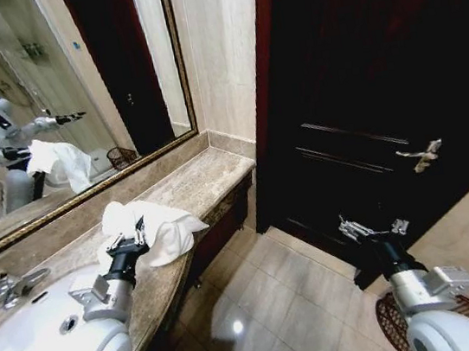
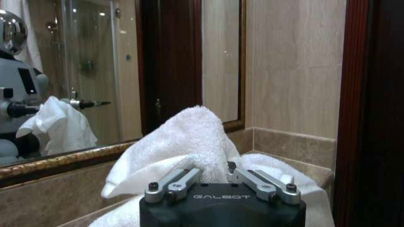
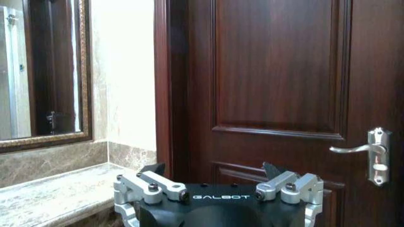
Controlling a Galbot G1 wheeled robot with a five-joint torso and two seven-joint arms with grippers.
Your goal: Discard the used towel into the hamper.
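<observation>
So the towel (image 1: pixel 150 227) is held over the tabletop (image 1: pixel 209 179), right of the sink (image 1: pixel 30 339) and faucet (image 1: pixel 10 286), with the mirror (image 1: pixel 50 105) behind it. Left hand (image 1: pixel 128 239) is closed on the towel. Door (image 1: pixel 380 94) stands off to the right, right hand (image 1: pixel 373 228) in front of it. Hamper (image 1: pixel 395 320) sits on the floor (image 1: pixel 278 300) at bottom right, under the right arm.

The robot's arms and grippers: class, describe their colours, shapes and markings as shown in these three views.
Both arms are glossy white rounded shells narrowing to black cylindrical wrists. The left gripper and right gripper have silver metal linkage fingers with dark screws. In the wrist views, each black gripper body carries white "GALBOT" lettering, and the right gripper's fingers end in dark pads.
</observation>
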